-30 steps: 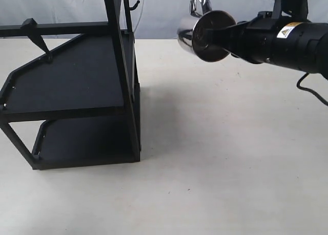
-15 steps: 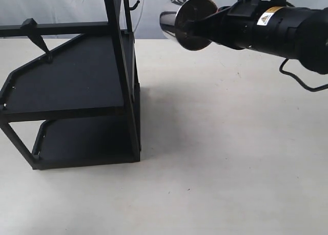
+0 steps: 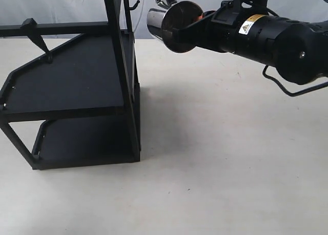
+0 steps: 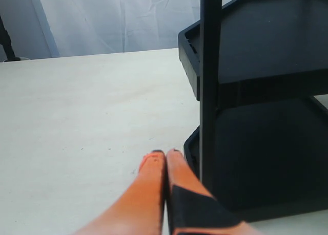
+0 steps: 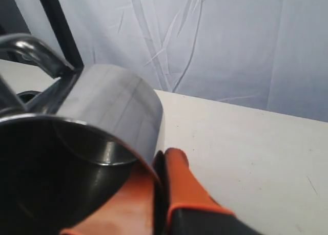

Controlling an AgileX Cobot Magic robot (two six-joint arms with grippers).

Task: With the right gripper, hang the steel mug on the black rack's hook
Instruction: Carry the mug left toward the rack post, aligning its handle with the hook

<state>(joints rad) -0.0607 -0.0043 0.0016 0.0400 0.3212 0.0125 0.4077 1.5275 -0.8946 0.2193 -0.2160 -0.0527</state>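
Above table (image 3: 230, 158), right of black rack (image 3: 77, 86): right gripper (image 3: 192, 30) holds steel mug (image 3: 171, 20) on its side in mid-air, fingers (image 5: 177, 181) clamped on mug rim, handle up. Mug close to hook (image 3: 134, 5) on rack's upright post, not touching. Left gripper (image 4: 165, 161) above table, back from rack, fingers pressed together, empty.

Shiny silver steel mug (image 3: 163, 21), matte black rack (image 3: 72, 86), orange fingers (image 5: 177, 181), yellow sticker (image 3: 246, 27), off-white table (image 3: 230, 158).
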